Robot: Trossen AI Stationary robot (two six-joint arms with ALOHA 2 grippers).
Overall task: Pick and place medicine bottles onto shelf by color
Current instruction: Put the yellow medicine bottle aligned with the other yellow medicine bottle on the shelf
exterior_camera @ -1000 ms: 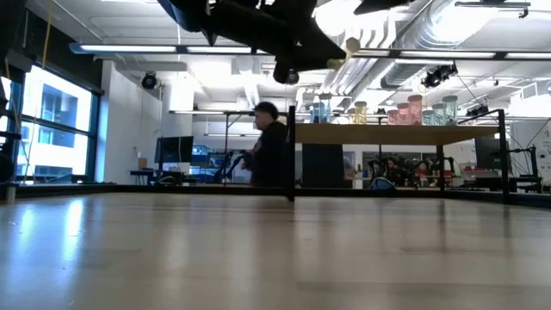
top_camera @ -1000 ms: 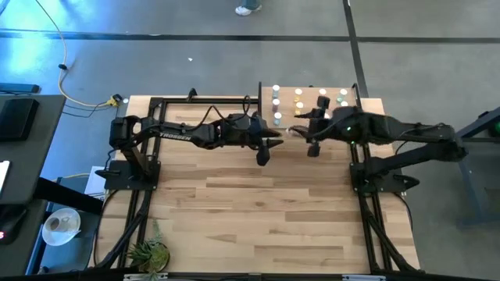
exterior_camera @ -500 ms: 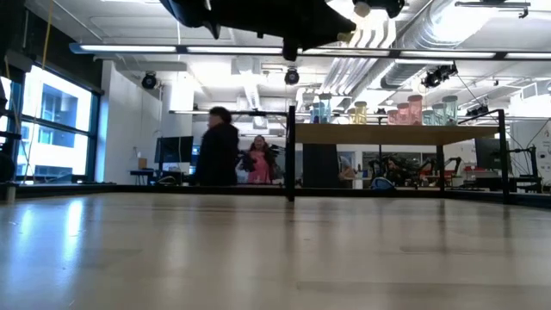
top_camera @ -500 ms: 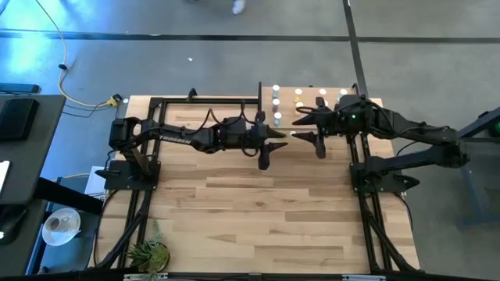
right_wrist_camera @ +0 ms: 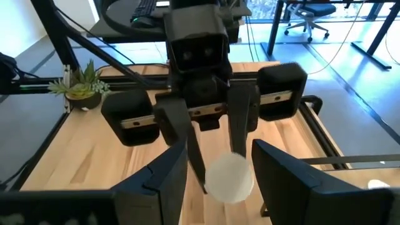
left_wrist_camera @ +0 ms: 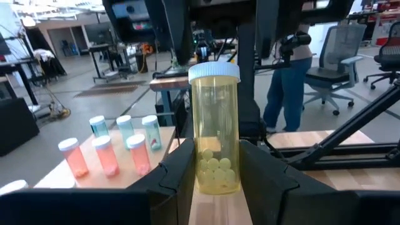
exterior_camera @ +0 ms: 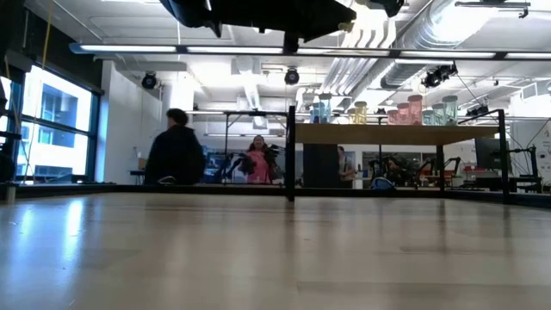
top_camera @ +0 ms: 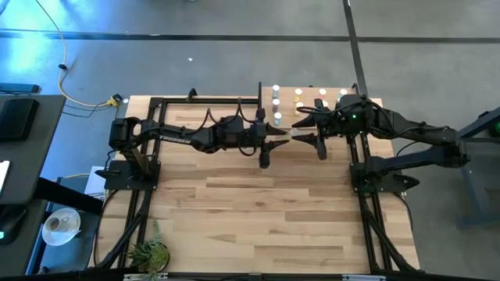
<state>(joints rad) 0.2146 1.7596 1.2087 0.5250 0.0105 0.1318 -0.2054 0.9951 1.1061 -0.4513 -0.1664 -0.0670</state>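
A yellow medicine bottle (left_wrist_camera: 214, 125) with a white cap and pale pills inside is held by my left gripper (left_wrist_camera: 215, 159), high above the table's far middle (top_camera: 281, 135). My right gripper (right_wrist_camera: 219, 172) faces it, open, with one finger on each side of the cap (right_wrist_camera: 228, 178); I cannot tell whether a finger touches it. The shelf (top_camera: 312, 103) stands at the far right. On its pale board (exterior_camera: 396, 134) stand blue, yellow, red and green bottles (exterior_camera: 405, 110). My left gripper pinches the bottom part of the yellow bottle's body (left_wrist_camera: 200, 175) between its two fingers (left_wrist_camera: 181, 169). The fingers come level from the table's left and lie along the bottle. The cap end (left_wrist_camera: 214, 72) sticks out past the fingertips toward my right gripper, clear of the table.
Red and blue bottles (left_wrist_camera: 106, 153) stand on the shelf board beside the left gripper. The shelf has black uprights (exterior_camera: 291, 151). A small plant (top_camera: 148, 254) sits at the near left corner. The near half of the plank table (top_camera: 258, 211) is bare. People move in the room behind (exterior_camera: 176, 155).
My right gripper has rolled about its own line, so its two open fingers now lie side by side level with the table, around the cap. My left gripper has tipped up to level and risen a little with the bottle. A person has walked leftward in the room behind.
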